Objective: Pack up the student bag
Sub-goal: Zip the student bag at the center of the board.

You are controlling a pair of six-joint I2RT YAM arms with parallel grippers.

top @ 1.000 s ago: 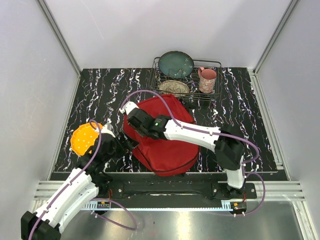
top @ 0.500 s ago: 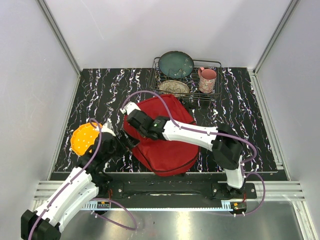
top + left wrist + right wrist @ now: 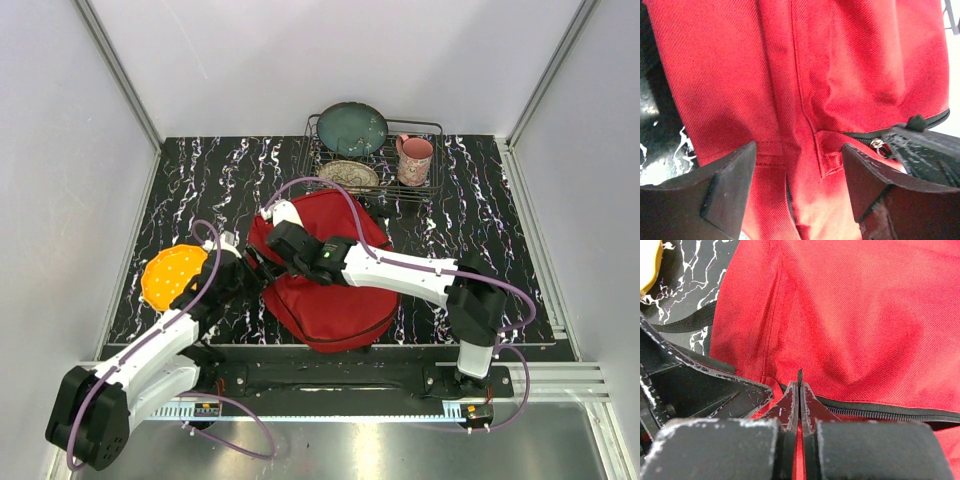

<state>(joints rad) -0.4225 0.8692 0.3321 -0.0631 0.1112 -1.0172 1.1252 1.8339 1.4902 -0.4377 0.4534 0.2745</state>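
Room check first: the big red fabric backpack [image 3: 335, 290] lies right at the near edge of the black, white-veined marble-look tabletop [image 3: 200, 180], so there's basically no slack on that side. Just behind the backpack is a dark wire dish rack [image 3: 440, 127] holding a teal plate [image 3: 352, 127], a patterned plate [image 3: 348, 173] and a pink mug [image 3: 414, 158]. That end is tight too. Just left of the backpack there's a round orange perforated disc [image 3: 170, 277]. Open tabletop shows to the backpack's right and behind-left, which is where the elbow room is. Plain white walls [image 3: 350, 60] box in three sides.

Both pincers are crowded at the backpack's left side. My left pincer [image 3: 799, 150] is released: fingers spread wide, red fabric and a seam in the gap, nothing pinched. My right pincer [image 3: 800, 385] is clenched tight right at the backpack's black zipper [image 3: 880, 412], and it looks like it's grasping a thin black tab [image 3: 800, 374] that pokes out between the tips. A black strap [image 3: 687, 322] trails off the backpack's left.
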